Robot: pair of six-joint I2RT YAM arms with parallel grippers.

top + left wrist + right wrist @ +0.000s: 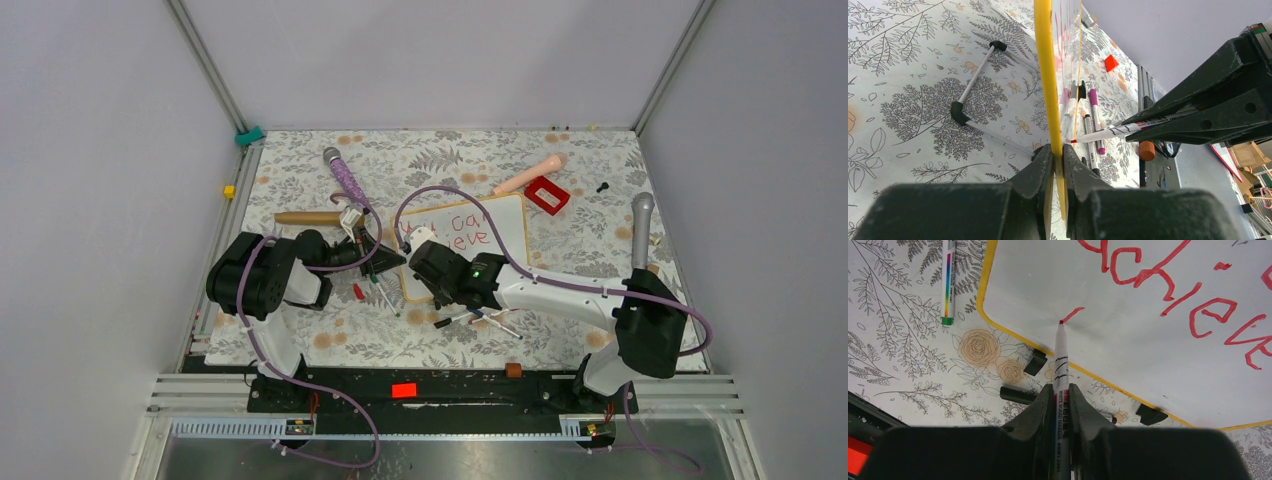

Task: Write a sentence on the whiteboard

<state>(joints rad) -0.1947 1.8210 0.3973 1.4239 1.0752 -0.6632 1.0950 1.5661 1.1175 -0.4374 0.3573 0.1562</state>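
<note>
Both arms work at the whiteboard point(505, 240), mid-table.
Left gripper point(1058, 155), reaching toward 3 o'clock, pinches the whiteboard's yellow edge; right gripper point(1060, 390), stretched toward 10 o'clock, clamps a marker point(1060, 355), tip touching the whiteboard at 7 o'clock of the sentence point(1168, 287).

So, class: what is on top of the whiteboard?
Red lettering lies on the whiteboard, and the marker touches it at a short stroke. From above, the right arm covers the board's near-right part, so the full wording cannot be read.
</note>
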